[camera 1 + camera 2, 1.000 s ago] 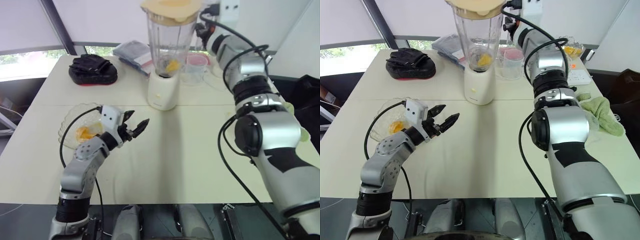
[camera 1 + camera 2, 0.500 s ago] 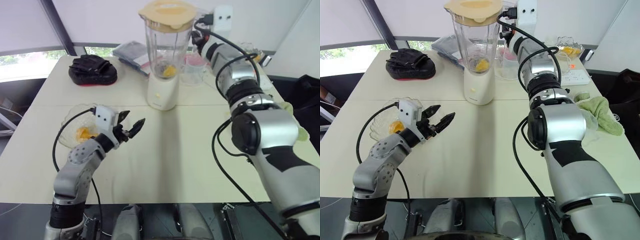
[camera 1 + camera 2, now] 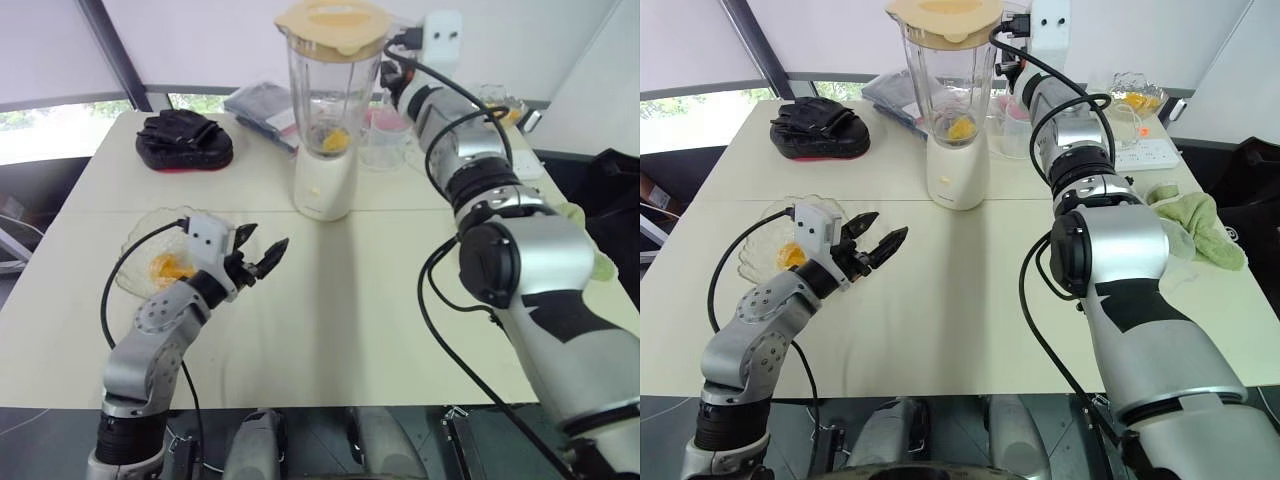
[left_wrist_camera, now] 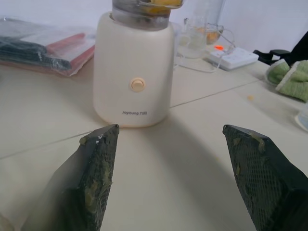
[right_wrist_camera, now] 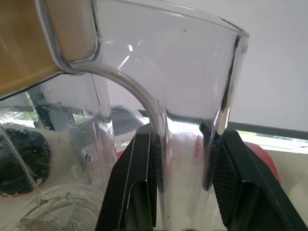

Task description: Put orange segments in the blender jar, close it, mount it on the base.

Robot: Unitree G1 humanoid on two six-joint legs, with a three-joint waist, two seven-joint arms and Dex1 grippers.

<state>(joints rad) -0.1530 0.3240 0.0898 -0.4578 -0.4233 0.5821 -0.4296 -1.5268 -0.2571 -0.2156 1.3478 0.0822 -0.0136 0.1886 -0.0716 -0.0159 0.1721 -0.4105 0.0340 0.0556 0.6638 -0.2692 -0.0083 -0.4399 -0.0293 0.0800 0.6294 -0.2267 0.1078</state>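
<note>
The blender jar [image 3: 330, 90] stands upright on the cream base [image 3: 323, 185] with a pale yellow lid [image 3: 332, 22] on top. Orange segments [image 3: 337, 140] lie at its bottom. My right gripper [image 5: 180, 132] is shut on the jar's clear side handle [image 5: 159, 120], one black finger on each side. My left gripper [image 3: 888, 225] hovers open and empty over the table, next to a glass bowl [image 3: 140, 262] that holds more orange segments [image 3: 168, 268]. It points toward the base [image 4: 134, 72].
A black glove-like bundle [image 3: 185, 138] and a wrapped packet [image 3: 262, 105] lie at the back left. A clear cup with a pink lid [image 3: 390, 135] stands behind the jar. At the right are a power strip [image 3: 1150, 150], a green cloth [image 3: 1200, 225] and another glass bowl [image 3: 1135, 95].
The camera view has stayed steady. The jar and my right gripper have come down a little, and my left gripper has moved slightly; the base keeps its place and both grippers their states.
</note>
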